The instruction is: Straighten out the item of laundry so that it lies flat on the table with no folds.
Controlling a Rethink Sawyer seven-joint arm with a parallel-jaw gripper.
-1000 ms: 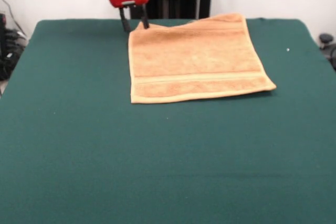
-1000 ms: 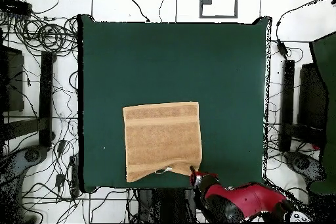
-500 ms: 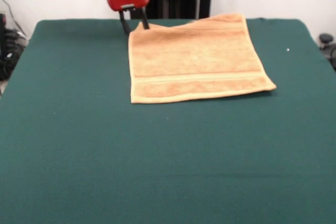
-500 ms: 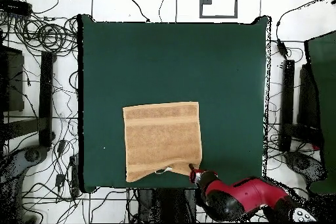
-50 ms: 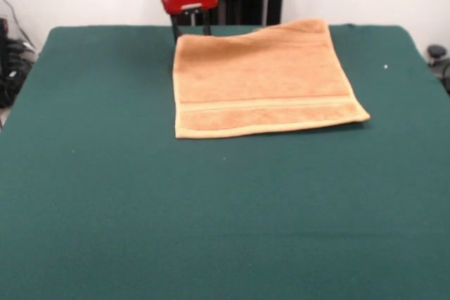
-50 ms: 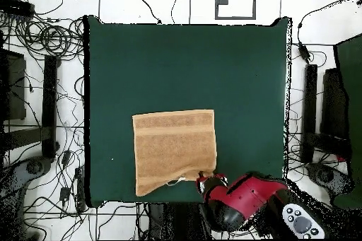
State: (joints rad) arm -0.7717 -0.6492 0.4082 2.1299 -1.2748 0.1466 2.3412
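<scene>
Red-and-black gripper [image 5: 191, 31] fingers spread apart, empty, at far edge of orange-tan terry towel [image 5: 261, 79] (flat-ish, far edge wavy) on dark green felt table [image 5: 211, 216].

— Where does the towel [image 5: 261, 79] sit from where I'm watching?

— In my front view it lies on the counter [image 5: 211, 216], toward the far edge and a little right of the middle, with most of the counter bare in front of it.

— And the gripper [image 5: 190, 31]?

— I see it at the towel's far left corner, fingers [image 5: 176, 32] right at the cloth's edge. Overhead, the towel [image 6: 174, 150] lies near the counter's [image 6: 240, 75] bottom edge, and the gripper [image 6: 205, 180] is at its lower right corner.
</scene>
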